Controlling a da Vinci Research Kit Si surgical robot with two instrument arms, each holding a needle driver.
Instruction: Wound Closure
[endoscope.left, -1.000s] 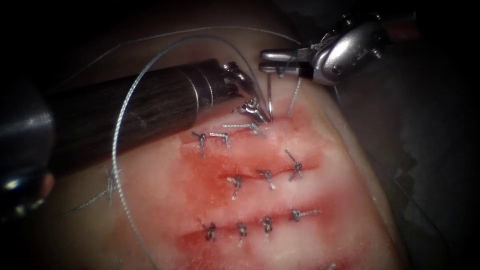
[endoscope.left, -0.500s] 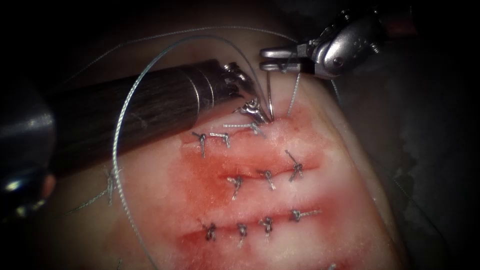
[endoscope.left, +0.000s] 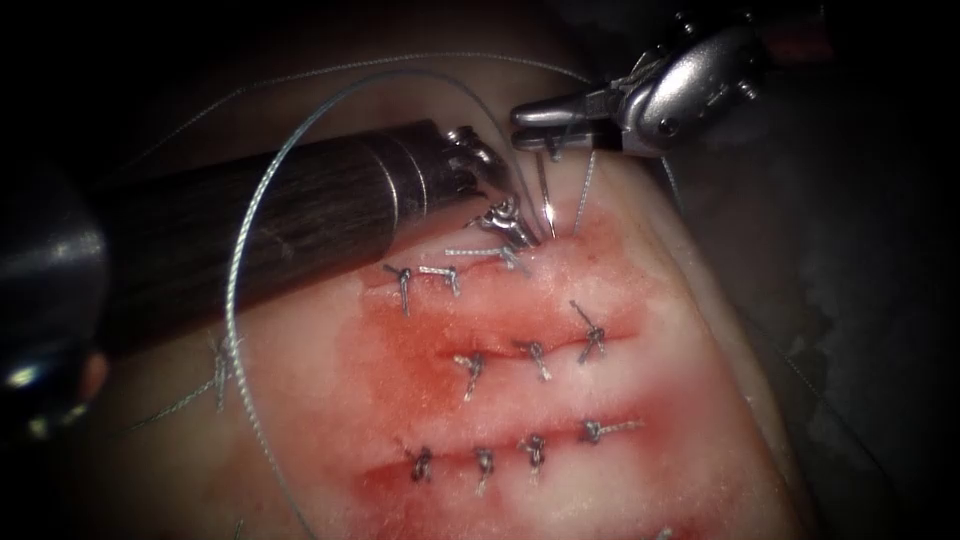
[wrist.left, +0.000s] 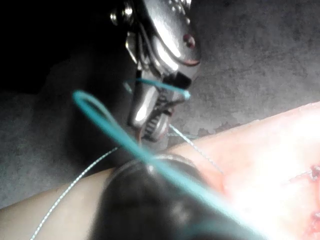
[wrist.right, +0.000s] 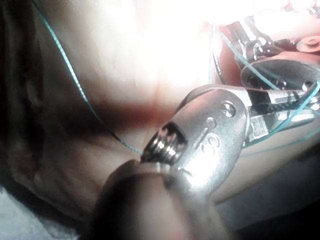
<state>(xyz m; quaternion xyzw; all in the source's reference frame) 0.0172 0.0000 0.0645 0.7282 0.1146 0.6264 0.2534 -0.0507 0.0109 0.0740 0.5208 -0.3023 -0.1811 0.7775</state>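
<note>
While the left claw (endoscope.left: 512, 228) is kept pressed at the uppermost cut of the tissue (endoscope.left: 560, 400), its closure unreadable, the right claw (endoscope.left: 545, 112), jaws parted with thread (endoscope.left: 585, 195) looped around them, is seen tilted slightly since a second ago, needle not identified.

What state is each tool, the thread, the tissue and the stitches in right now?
left tool: tip down at the top cut, by the thread.
right tool: jaws partly open, thread looped around them.
thread: two strands run from the right tool to the tissue; slack loop over the left shaft.
tissue: three cuts, red fluid along them.
knotted stitches: tied, ends cut.
</note>
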